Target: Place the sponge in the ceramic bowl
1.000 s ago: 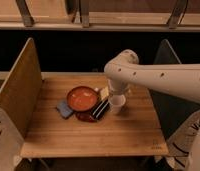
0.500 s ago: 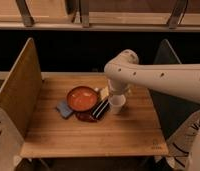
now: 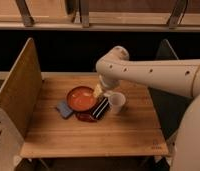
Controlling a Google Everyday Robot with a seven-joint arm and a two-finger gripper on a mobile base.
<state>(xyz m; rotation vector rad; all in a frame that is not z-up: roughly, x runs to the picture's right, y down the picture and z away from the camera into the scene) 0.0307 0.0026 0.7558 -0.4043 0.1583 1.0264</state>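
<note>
One gripper (image 3: 99, 91), jaws apart and nothing held, is shown over the right rim of the ceramic bowl (image 3: 79, 100) while the sponge (image 3: 64, 108) is seen on the table (image 3: 93, 135) just beside the bowl, toward the left edge, so a leftward reach and grasp is judged due.

You see a light wooden table (image 3: 98, 137), its plank seams running side to side. A white cup (image 3: 116, 102) stands upright near the middle, just below and to the right of the gripper (image 3: 99, 91). Just left of the cup lies a flat packet (image 3: 94, 112), black with white stripes, set at a slant. A tall wooden panel (image 3: 17, 92) closes the table's left side, and a dark panel (image 3: 164, 57) stands at its right. Behind the table is a dark gap. Above the gap runs a pale ledge (image 3: 118, 26) with slanted metal struts (image 3: 24, 12).
</note>
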